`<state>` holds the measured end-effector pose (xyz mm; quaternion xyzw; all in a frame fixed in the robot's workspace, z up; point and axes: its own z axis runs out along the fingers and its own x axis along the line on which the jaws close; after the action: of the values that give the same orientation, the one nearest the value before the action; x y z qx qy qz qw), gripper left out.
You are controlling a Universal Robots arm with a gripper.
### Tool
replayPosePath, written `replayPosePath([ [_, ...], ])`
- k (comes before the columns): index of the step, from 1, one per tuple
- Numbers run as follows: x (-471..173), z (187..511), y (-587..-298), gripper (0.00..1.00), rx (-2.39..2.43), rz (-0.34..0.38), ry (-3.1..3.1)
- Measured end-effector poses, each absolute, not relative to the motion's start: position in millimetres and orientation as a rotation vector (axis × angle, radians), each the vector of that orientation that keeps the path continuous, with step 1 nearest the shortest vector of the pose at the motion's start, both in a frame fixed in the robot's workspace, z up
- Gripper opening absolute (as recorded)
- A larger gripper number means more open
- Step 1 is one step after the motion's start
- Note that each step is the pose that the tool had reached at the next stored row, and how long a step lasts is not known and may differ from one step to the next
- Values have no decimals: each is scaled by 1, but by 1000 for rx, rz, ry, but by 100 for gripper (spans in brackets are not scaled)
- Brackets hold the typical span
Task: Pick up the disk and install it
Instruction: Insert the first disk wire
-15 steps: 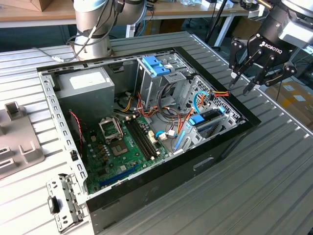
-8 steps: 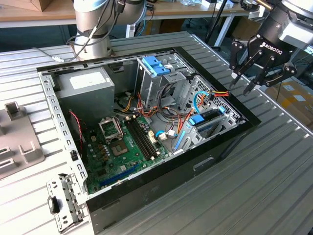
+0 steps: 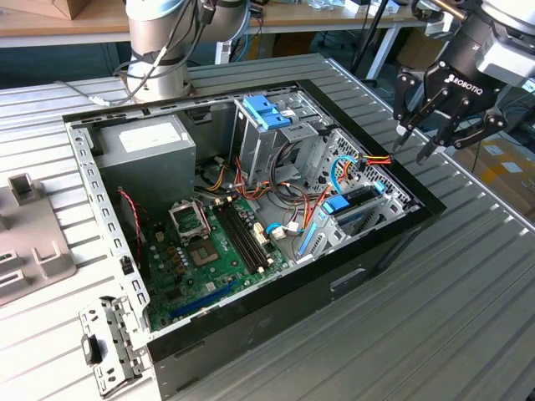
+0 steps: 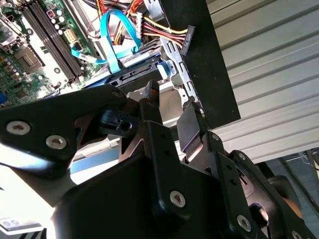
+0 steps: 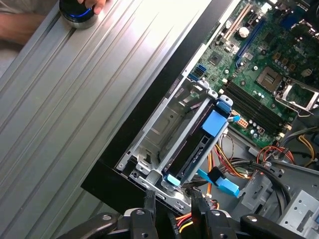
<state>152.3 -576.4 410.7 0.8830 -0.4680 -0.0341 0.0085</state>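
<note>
The disk [image 3: 358,206] is a dark flat drive with blue rails. It lies in the metal drive cage at the corner of the open computer case [image 3: 376,251] on the exterior view's right. Its blue tab end [image 5: 215,122] points toward the motherboard. The first wrist view shows the disk [image 5: 195,152] sitting in one slot of the cage, with an empty slot beside it. The second wrist view has it [image 4: 132,75] under a looped blue cable. My gripper [image 3: 412,145] hangs open above that corner of the case, holding nothing. Its fingertips [image 5: 148,200] hover over the cage's end.
Inside the case are a green motherboard [image 3: 209,242], a grey power supply [image 3: 155,142], a blue-fronted drive cage [image 3: 267,113] and loose coloured cables [image 3: 364,160]. A hand rests on a round black knob [image 5: 77,11] on the slatted table [image 3: 468,317]. Grey brackets [image 3: 29,251] lie at the exterior view's left.
</note>
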Motion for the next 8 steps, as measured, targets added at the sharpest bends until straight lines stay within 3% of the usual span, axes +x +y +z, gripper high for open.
replayPosePath([
  [8,155,408,-576,42,2760,-107,-1462],
])
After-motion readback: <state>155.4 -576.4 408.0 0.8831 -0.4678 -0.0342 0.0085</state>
